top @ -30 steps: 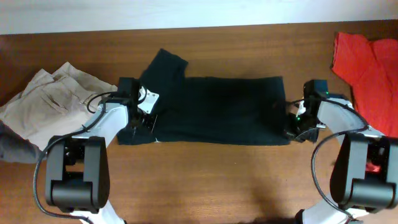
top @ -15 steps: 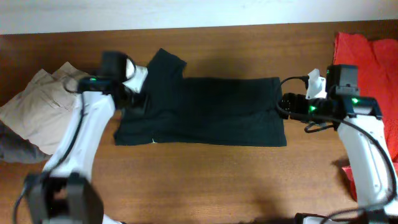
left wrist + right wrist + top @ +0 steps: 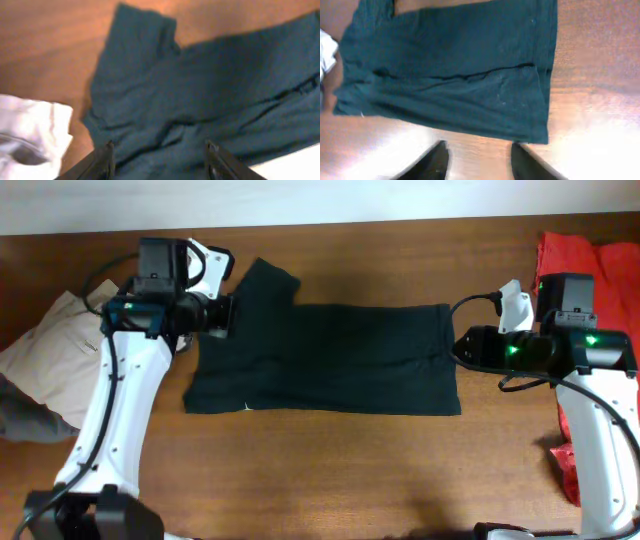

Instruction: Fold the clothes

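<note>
The clothes, a very dark T-shirt [image 3: 330,360], lie on the table as a long folded band. One sleeve [image 3: 268,285] sticks out at the far left, and a small white label [image 3: 247,406] shows at the near edge. My left gripper [image 3: 220,318] hovers above the shirt's left end; in the left wrist view it [image 3: 160,152] stands open with the shirt [image 3: 200,90] below. Just off the shirt's right edge my right gripper [image 3: 461,348] is also open. In the right wrist view it [image 3: 479,152] is over bare wood, short of the shirt [image 3: 455,75].
Beige trousers [image 3: 50,350] are heaped at the table's left, beside my left arm, and show pale in the left wrist view [image 3: 30,130]. Red garments [image 3: 600,280] lie at the right edge, under my right arm. The table's far edge meets a white wall [image 3: 320,200].
Both grippers have let go of the shirt's ends and opened. Both arms rose. The shirt stays flat.
</note>
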`<state>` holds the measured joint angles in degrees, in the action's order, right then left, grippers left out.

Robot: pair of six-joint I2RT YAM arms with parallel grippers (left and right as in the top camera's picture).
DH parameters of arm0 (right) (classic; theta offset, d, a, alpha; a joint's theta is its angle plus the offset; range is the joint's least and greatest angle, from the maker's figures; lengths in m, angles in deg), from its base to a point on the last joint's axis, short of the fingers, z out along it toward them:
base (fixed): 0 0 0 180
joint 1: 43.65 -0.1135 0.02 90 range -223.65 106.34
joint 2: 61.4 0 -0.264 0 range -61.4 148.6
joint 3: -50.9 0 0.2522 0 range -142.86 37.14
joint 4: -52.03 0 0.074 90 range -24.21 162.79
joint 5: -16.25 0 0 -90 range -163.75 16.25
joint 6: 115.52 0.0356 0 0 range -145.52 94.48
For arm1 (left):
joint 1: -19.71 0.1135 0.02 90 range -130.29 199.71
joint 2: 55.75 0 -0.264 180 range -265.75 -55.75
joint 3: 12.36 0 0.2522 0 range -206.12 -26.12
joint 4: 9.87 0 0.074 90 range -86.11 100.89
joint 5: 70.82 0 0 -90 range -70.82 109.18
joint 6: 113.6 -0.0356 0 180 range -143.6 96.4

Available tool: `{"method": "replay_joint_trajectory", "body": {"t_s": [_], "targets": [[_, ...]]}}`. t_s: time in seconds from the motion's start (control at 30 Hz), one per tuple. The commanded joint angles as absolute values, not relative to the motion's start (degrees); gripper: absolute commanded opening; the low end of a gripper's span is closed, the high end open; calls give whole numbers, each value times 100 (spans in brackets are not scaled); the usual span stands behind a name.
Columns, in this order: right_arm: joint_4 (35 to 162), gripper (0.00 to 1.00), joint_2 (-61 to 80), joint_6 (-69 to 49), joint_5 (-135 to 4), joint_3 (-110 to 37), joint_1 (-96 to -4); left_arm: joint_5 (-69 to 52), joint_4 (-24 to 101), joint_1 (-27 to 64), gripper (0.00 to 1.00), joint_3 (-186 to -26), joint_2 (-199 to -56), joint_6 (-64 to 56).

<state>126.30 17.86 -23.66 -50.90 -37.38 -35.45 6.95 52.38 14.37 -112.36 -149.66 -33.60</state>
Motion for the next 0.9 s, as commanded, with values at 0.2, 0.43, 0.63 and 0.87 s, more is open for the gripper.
{"method": "replay_joint_trajectory", "body": {"t_s": [0.2, 0.43, 0.63, 0.87], "targets": [[12567, 14, 2073, -2962, -4797, -3856, -3621, 896, 6187, 1078, 40, -11006, -15090, -2199], [12302, 24, 2125, -2895, -4801, -3858, -3619, 1318, 5470, 927, 49, -10925, -15105, -2097], [12562, 26, 2639, -2503, -4583, -3989, -3619, 1106, 4539, 947, 52, -10984, -15178, -2829], [12750, 47, 3587, -2501, -4587, -5185, -3621, 955, 4731, 1214, 56, -11822, -15934, -3126]]}}
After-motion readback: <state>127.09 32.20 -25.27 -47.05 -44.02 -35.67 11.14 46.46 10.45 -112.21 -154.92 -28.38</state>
